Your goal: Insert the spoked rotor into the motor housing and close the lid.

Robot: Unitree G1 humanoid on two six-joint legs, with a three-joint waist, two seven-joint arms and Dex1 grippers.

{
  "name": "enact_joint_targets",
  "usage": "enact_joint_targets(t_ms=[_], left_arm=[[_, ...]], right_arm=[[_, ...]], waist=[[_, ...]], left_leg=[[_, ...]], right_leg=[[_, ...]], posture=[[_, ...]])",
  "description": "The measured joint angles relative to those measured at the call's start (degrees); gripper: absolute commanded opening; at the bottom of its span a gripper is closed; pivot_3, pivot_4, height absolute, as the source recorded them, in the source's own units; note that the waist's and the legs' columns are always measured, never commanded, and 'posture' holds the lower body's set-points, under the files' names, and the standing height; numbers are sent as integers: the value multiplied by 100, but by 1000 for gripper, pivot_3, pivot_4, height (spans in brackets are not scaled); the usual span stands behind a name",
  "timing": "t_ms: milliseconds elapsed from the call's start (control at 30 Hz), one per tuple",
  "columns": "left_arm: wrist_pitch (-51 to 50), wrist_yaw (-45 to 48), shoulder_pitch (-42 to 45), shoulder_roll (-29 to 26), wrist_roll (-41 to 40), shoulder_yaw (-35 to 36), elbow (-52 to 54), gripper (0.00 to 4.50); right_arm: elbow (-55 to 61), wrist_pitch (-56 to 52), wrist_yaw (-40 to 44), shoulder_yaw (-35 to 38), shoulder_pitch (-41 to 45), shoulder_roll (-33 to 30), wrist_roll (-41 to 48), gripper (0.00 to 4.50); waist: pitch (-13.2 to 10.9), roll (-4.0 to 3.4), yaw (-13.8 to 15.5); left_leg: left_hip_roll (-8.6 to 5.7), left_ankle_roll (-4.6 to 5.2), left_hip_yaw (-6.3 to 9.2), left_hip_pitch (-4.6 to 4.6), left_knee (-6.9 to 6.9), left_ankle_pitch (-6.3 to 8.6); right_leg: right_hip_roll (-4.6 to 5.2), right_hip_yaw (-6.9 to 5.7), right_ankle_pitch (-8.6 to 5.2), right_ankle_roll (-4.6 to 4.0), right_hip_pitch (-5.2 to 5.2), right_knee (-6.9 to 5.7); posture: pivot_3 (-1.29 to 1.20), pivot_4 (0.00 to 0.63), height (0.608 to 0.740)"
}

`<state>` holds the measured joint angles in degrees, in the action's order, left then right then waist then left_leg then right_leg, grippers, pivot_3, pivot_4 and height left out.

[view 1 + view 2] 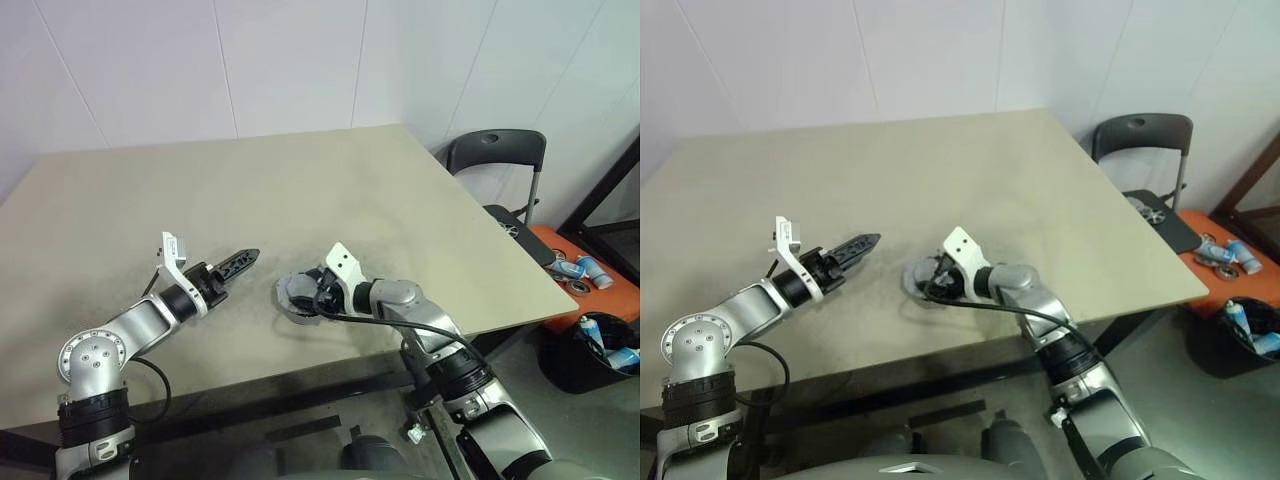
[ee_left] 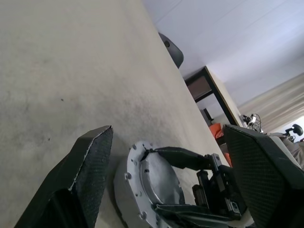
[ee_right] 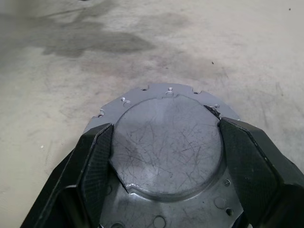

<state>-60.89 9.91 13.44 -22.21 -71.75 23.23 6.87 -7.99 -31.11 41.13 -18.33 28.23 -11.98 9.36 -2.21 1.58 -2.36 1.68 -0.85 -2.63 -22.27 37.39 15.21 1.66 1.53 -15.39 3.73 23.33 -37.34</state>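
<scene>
Right gripper (image 3: 166, 156) set over the lid (image 3: 168, 137), one finger at each side of its raised scratched centre; firm grip or not cannot be told. Lid on the motor housing, near the table's front edge. Left gripper (image 1: 235, 266) spread open, empty, beside the lid.

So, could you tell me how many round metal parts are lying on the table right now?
2: the motor housing near the table's front edge and the lid on it, between the right gripper's jaws. Others may be hidden beneath it.
</scene>
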Motion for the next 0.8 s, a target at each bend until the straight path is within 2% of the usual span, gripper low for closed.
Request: enact_joint_targets(t_ms=[300,500,667,800], left_arm=[[55,62,68,13,50,-55,-116,3911],[69,104,72,18,79,-58,-119,3911],[70,113,63,26,105,-57,-119,3911],[70,112,56,27,105,-54,-118,3911]], right_arm=[[414,-1274,411,687,198,-157,1030,3158],[426,-1145,415,527,207,-384,865,3158],[424,-619,357,78,87,-483,355,3158],[324,-402,316,38,-23,-439,203,3158]], waist=[[-2,-2,-3],[-2,-3,-7],[-2,-2,-9],[-1,-2,-17]], left_leg=[[1,0,1,-4,-3,0],[0,0,-1,-6,-2,0],[0,0,-1,-7,-4,0],[1,0,-2,-5,-4,0]], right_leg=[[-1,-2,0,1,6,1],[-2,-1,0,1,7,1],[-5,-1,0,1,8,2],[-7,-1,0,2,8,1]], posture=[[0,0,740],[0,0,740],[0,0,740],[0,0,740]])
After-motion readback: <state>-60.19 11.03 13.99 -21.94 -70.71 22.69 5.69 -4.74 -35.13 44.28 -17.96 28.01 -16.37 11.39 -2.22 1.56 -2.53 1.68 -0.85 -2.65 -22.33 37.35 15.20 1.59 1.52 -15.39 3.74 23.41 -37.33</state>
